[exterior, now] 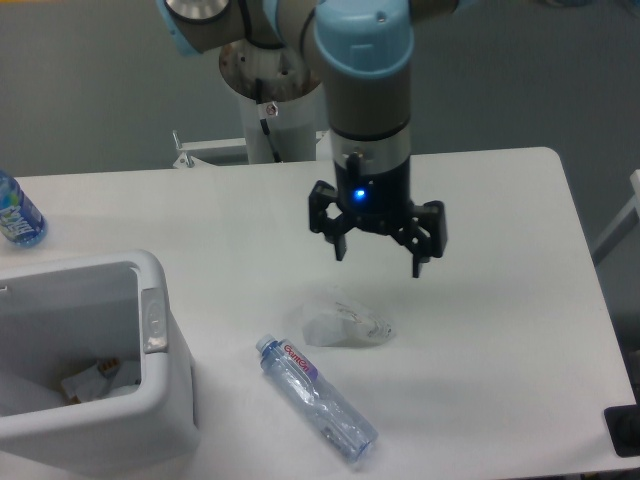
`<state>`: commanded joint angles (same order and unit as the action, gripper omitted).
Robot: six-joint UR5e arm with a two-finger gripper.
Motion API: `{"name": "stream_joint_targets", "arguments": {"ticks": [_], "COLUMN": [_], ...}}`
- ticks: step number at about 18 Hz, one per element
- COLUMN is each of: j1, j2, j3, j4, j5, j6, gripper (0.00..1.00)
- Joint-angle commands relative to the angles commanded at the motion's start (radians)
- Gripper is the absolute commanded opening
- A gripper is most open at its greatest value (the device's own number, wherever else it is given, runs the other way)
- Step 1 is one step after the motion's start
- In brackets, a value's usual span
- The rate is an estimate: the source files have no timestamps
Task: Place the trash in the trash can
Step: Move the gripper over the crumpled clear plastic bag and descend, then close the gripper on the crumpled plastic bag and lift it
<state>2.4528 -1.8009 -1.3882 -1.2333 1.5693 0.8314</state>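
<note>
Bottle (318, 400): lies flat on the table (500, 330) closest to the camera, just to the right of the trash can (95, 360) and apart from its wall.
Bottle's axis: runs on a diagonal, blue cap toward the upper left, near the trash can's front right corner; base toward the lower right, away from it.
Cup (345, 322): on its side, translucent and hard to read, just beyond the bottle's cap end and farther right of the trash can; I can't tell which way its mouth faces.
Gripper (378, 262): hangs in the air above the table, pointing down, jaws spread wide with nothing between them.
Key relation: the cup sits just below and slightly left of the jaws as I see it, nearer to them than the bottle is; the bottle lies farther toward the camera.
Judgement: the cup looks like the nearer pick; taking the bottle would need the fingers set across its diagonal.
Trash can: open-topped, with some scraps inside; both pieces of trash are still outside it.
Other bottle (18, 212): blue-labelled, beyond the trash can at the table's left edge.
</note>
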Motion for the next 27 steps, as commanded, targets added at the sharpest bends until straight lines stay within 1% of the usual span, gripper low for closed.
{"name": "stream_joint_targets", "arguments": {"ticks": [3,7,9,10,11,13,14,16,17,18,20,22,24,27], "j1": [-0.002,-0.006,-0.008,-0.006,-0.008,-0.009,-0.009,-0.012,-0.014,-0.017,-0.018,-0.02,-0.02,-0.02], "j2": [0.0,-0.005,-0.009,-0.011,-0.009,-0.008,-0.009,-0.015,-0.027,-0.038,-0.064,-0.087,-0.119,-0.175], "j3": [-0.024,-0.035,-0.051,-0.061,-0.086,-0.13,-0.149,-0.166,-0.166,-0.176,-0.204,-0.222,-0.224,-0.227], "j4": [0.003,0.003,0.005,0.02,0.049,0.127,0.147,0.156,0.158,0.158,0.161,0.167,0.178,0.186], "j5": [-0.003,-0.009,-0.012,-0.012,-0.012,-0.011,-0.011,-0.012,-0.014,-0.012,-0.011,-0.011,-0.009,-0.006], "j6": [0.0,-0.009,-0.008,-0.018,-0.037,-0.08,-0.089,-0.065,-0.022,0.064,0.275,0.458,0.569,0.652], "gripper": [1.0,1.0,1.0,1.0,1.0,1.0,1.0,1.0,1.0,1.0,1.0,1.0,1.0,1.0]}}
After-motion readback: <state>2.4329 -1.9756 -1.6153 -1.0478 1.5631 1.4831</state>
